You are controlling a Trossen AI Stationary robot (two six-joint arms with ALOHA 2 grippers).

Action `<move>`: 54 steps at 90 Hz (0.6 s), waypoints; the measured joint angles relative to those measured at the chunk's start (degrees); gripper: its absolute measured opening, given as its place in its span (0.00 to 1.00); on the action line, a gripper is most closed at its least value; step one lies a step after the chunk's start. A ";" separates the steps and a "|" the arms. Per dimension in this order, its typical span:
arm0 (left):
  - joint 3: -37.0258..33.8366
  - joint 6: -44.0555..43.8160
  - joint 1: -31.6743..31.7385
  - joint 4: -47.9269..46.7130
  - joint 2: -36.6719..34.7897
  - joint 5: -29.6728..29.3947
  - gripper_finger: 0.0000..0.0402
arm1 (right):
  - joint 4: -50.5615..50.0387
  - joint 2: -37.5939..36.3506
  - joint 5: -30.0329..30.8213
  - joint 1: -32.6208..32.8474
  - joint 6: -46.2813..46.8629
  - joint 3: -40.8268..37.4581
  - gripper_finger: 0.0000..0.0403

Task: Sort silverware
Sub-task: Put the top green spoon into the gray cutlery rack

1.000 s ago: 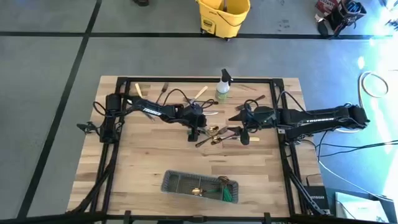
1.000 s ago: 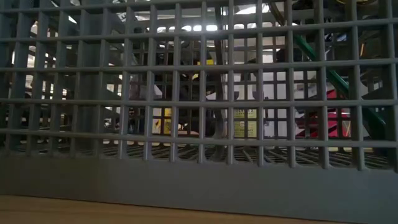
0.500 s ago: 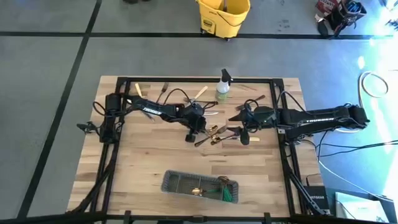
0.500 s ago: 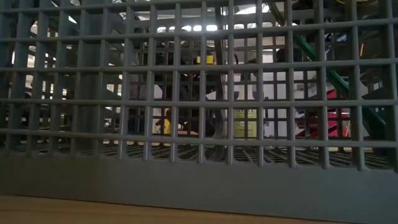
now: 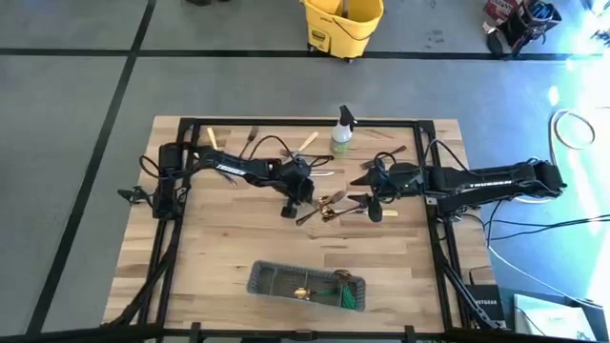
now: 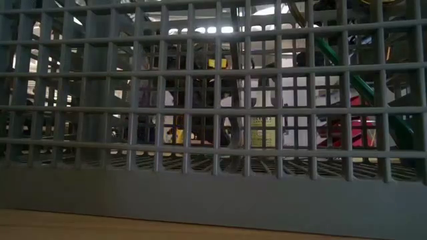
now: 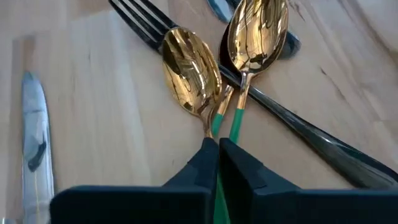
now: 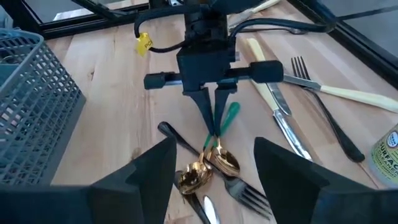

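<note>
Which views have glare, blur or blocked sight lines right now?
Low view: the caddy mesh fills the frame, bright backlight behind it. Left wrist view: glare on the gold spoon bowls; the knife at the frame edge is soft. Right wrist view: the right hand is a blurred foreground; the left hand is sharp.

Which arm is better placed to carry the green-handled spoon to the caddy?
Left. The left gripper is already shut on the green-handled spoon in the pile. The right gripper hangs open beside it, holding nothing. The caddy lies within likely reach of either.
</note>
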 joint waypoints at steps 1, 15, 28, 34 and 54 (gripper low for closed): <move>-0.01 -0.01 0.01 -0.31 -0.27 -0.10 0.00 | 0.00 0.00 0.00 0.00 0.00 0.00 0.50; -0.14 0.01 0.04 -0.57 -4.23 -2.57 0.00 | -0.01 0.00 -0.02 0.00 0.00 0.03 0.50; -0.01 -0.10 0.04 -1.39 -5.53 -2.82 0.00 | -0.07 0.00 -0.02 0.00 -0.01 0.07 0.50; -0.06 -0.33 0.04 -1.41 -5.48 -2.87 0.00 | -0.03 -0.02 -0.02 0.00 -0.02 0.07 0.50; 0.07 -1.06 0.01 -5.69 -5.59 -8.34 0.04 | -0.07 -0.02 -0.04 0.00 0.15 0.07 0.50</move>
